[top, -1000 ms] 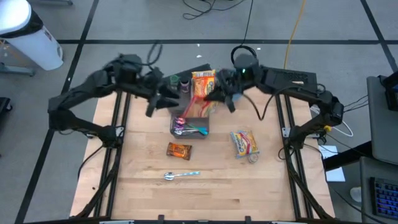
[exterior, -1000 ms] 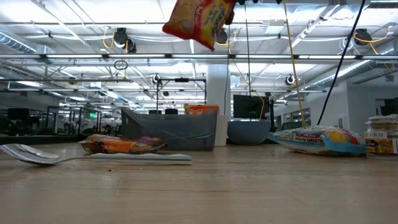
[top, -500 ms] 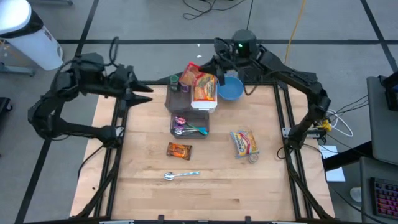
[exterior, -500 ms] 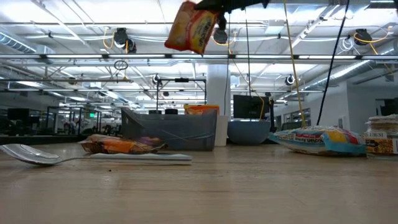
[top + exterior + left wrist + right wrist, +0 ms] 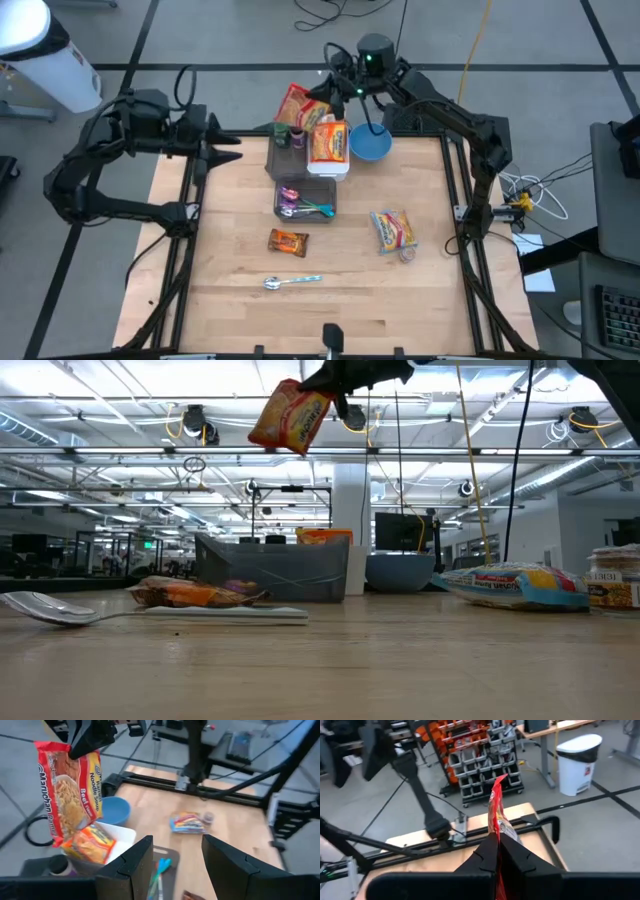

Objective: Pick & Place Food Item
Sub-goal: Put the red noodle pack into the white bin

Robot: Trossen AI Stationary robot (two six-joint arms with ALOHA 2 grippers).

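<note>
Table's far edge, right gripper (image 5: 335, 88) jaws pinching noodle packet (image 5: 297, 106), carried farther back, left gripper (image 5: 232, 150) jaws spread.

Hidden and cropped parts
The noodle packet (image 5: 496, 815) has its upper edge concealed by the right gripper (image 5: 498, 851); the grey tray (image 5: 272, 568) screens its contents in the low view

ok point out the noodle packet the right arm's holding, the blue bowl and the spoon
noodle packet (image 5: 70, 790), left wrist view, middle of its printed front
blue bowl (image 5: 372, 145), high view, inside of the bowl
spoon (image 5: 290, 282), high view, middle of its handle
</note>
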